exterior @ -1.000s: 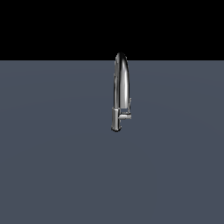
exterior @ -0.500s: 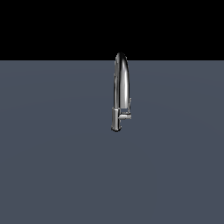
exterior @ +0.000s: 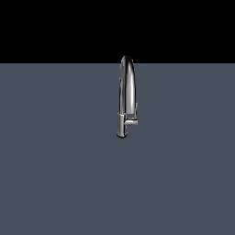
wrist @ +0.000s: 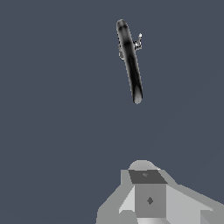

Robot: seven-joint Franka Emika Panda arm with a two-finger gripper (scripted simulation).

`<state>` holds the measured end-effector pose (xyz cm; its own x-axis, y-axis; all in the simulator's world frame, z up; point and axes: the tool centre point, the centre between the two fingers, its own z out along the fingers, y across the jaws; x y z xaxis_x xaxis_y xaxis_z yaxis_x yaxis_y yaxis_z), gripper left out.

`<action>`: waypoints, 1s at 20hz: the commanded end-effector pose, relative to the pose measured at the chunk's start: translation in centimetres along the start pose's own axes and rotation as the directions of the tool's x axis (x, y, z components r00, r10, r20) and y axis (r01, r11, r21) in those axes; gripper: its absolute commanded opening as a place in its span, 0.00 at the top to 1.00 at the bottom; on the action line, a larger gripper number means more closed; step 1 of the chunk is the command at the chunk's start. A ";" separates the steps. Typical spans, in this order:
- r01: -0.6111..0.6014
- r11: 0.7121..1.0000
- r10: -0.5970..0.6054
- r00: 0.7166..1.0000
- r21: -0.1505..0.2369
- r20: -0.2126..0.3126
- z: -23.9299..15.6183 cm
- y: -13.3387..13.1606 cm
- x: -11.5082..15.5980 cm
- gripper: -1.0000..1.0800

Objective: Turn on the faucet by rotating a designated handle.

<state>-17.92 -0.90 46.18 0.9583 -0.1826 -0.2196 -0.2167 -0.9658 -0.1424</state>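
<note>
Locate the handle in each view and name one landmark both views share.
Exterior view: the handle juts from the lower body toward the exterior view's right, near frame center.
Wrist view: the handle is a small stub beside the far end of the spout.
Shared landmark: the faucet with its arched spout.

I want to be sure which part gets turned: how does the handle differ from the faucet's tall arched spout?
The handle is a short stub; the spout is a long tube. The handle sticks out sideways toward the exterior view's right from the faucet's thicker lower body; the spout rises upright and bends into a narrow arch. The handle sits low, the spout forms the top. Both are shiny chrome.
</note>
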 end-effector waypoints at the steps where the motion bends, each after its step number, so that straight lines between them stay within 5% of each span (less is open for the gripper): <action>1: -0.034 0.999 0.033 0.999 0.032 0.036 0.2 0.0 1.5 1.00; 11: -0.179 0.972 0.149 0.970 0.151 0.192 1.6 0.2 7.6 1.00; 20: -0.324 0.915 0.232 0.909 0.239 0.346 3.8 0.9 13.0 1.00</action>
<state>-7.14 -3.19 40.19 0.7766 -0.3217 -0.5416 -0.5294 -0.7993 -0.2844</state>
